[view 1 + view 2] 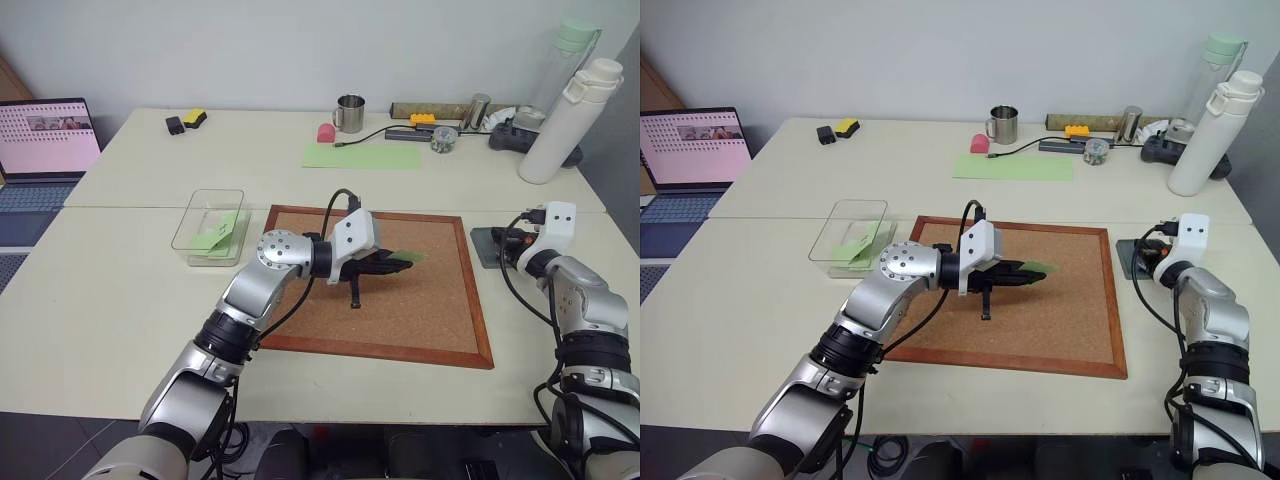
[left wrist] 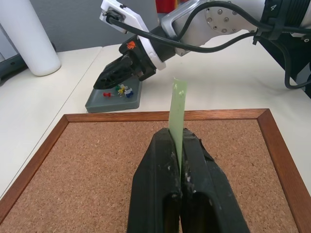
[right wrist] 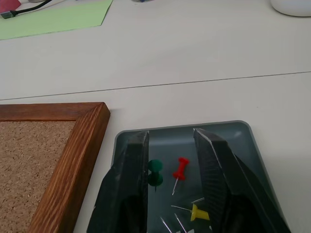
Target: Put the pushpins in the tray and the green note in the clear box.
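I've got the left end effector (image 2: 181, 160) clamped on the light green square paper note (image 2: 177, 114), right end effector (image 3: 171, 145) fingers apart over the small dark grey tray (image 3: 243, 133), seemingly just above the tiny coloured-head pushpins (image 3: 180, 170).

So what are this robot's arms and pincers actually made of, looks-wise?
Silver-grey metal arm segments with round jointed elbows, white plastic wrist housings, and loose black cables looping along each arm. The left gripper and right gripper each have two black, wedge-shaped fingers.
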Robot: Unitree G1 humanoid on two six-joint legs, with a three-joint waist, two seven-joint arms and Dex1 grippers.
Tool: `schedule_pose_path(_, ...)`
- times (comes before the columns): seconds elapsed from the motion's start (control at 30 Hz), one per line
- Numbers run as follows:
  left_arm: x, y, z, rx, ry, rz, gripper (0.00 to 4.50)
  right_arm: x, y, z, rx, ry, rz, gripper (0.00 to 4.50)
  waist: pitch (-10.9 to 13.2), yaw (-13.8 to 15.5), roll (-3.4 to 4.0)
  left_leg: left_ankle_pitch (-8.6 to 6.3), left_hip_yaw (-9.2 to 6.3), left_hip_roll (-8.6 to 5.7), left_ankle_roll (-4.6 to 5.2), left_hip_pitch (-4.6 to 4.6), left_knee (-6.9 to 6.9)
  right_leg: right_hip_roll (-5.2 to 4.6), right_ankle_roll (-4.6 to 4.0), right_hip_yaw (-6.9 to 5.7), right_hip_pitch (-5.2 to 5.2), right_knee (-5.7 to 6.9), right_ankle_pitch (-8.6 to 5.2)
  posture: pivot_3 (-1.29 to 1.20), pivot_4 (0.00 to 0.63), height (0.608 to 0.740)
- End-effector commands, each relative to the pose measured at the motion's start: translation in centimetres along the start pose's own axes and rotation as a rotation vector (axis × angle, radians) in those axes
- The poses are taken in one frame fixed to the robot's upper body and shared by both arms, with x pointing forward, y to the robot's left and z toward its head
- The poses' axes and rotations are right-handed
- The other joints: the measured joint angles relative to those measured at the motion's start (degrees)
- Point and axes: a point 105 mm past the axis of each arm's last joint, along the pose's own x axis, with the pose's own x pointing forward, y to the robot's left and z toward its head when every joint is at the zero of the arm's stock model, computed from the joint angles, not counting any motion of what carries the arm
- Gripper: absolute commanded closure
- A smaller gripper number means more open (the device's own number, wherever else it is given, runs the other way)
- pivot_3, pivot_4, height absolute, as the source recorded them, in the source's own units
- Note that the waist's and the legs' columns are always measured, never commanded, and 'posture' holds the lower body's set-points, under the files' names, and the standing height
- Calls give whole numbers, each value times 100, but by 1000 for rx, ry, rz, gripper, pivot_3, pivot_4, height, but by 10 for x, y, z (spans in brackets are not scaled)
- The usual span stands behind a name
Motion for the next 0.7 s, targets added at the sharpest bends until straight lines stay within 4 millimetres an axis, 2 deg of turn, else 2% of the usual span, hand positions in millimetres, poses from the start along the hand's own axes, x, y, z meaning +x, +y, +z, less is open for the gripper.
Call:
schedule_pose_path(0.03, -2, 4, 12, 49, -31, 9, 4500, -5, -4, 19, -26, -70, -13, 3010, 0, 1, 0, 0, 0, 0, 0, 0, 0, 0, 0, 0, 0, 0, 0, 0, 150, 740)
schedule_pose_path(0.33, -6, 6, 11, 41, -24, 19, 4500, -6, -3, 17, -65, -66, -10, 3010, 0, 0, 0, 0, 0, 0, 0, 0, 0, 0, 0, 0, 0, 0, 0, 0, 150, 740)
schedule_pose_path(0.43, -11, 13, 13, 16, -38, 58, 4500, -7, 1, 24, -118, -101, 7, 3010, 0, 0, 0, 0, 0, 0, 0, 0, 0, 0, 0, 0, 0, 0, 0, 0, 150, 740)
schedule_pose_path(0.47, -16, 19, 17, -18, -60, 99, 4500, -9, 9, 31, -159, -131, 43, 3010, 0, 0, 1, 0, 0, 0, 0, 0, 0, 0, 0, 0, 0, 0, 0, 0, 150, 740)
schedule_pose_path(0.57, -36, 38, 26, -115, -112, 240, 4500, -21, 51, 48, -283, -207, 260, 3010, 3, -19, 4, 0, -1, 0, 0, 0, 0, 0, 0, 0, -1, 1, 0, 0, 150, 740)
schedule_pose_path(0.63, -63, 61, 27, -179, -134, 426, 4500, -42, 94, 57, -281, -249, 498, 3010, 3, -46, 5, 0, -4, 1, 1, -1, 0, 2, 0, -2, -2, 0, 0, 0, 150, 740)
schedule_pose_path(0.67, -72, 67, 27, -199, -138, 490, 4500, -51, 107, 59, -270, -259, 574, 3010, 4, -59, 5, 0, -8, 2, 1, -1, -1, 2, 0, -5, -2, 0, 0, 0, 150, 740)
schedule_pose_path(0.7, -92, 79, 23, -222, -132, 612, 4500, -63, 122, 61, -267, -262, 668, 3010, 3, -83, 5, -1, -14, 7, 1, -2, -1, 5, 0, -9, -2, 0, 0, 0, 150, 740)
